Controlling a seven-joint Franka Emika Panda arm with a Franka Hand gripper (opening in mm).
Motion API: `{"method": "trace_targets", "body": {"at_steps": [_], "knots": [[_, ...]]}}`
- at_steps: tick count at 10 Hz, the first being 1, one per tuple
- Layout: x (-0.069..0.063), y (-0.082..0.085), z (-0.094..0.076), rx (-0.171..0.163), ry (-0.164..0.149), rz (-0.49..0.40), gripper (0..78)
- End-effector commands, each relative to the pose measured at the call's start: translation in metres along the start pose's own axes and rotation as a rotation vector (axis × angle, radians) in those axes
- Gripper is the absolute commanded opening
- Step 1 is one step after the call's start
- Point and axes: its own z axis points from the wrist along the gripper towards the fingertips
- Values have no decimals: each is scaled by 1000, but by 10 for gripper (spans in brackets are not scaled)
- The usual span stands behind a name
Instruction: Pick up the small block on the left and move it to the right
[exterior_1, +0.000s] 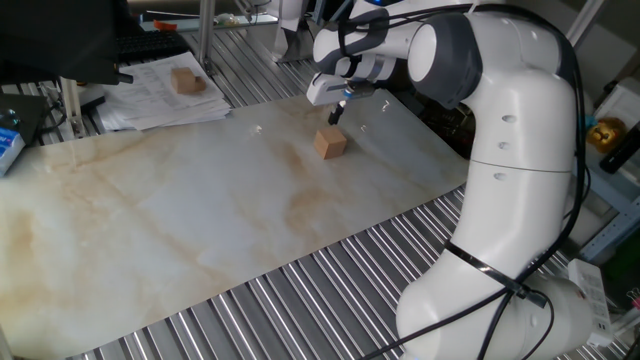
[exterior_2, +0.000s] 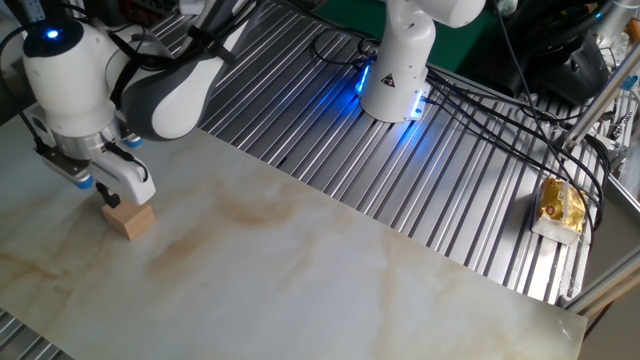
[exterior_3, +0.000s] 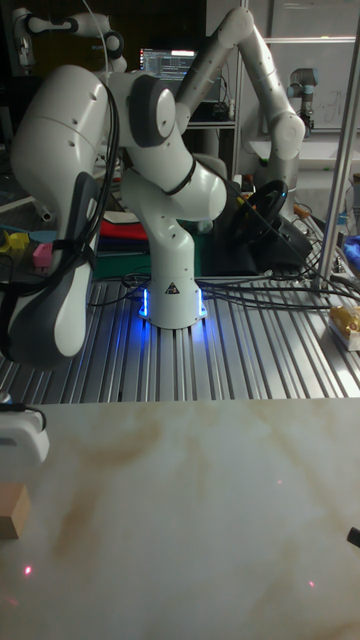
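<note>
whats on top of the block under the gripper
Nothing rests on the block. The gripper hangs just above it, apart from it. The jaws' spacing is hidden by the gripper body, and the block's underside on the table cannot be seen.

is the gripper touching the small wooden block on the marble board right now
Apart. In one fixed view the gripper hangs just above the small block, with a strip of board visible between its fingertips and the block's top.
</note>
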Motion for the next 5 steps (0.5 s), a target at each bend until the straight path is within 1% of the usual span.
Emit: {"method": "trace_targets", "body": {"at_steps": [1,4,5], "knots": [[-1,-1,-2,1,-5,0,0],[-1,-1,-2,0,-9,7,0],[-1,-1,-2,-4,-14,17,0]]}}
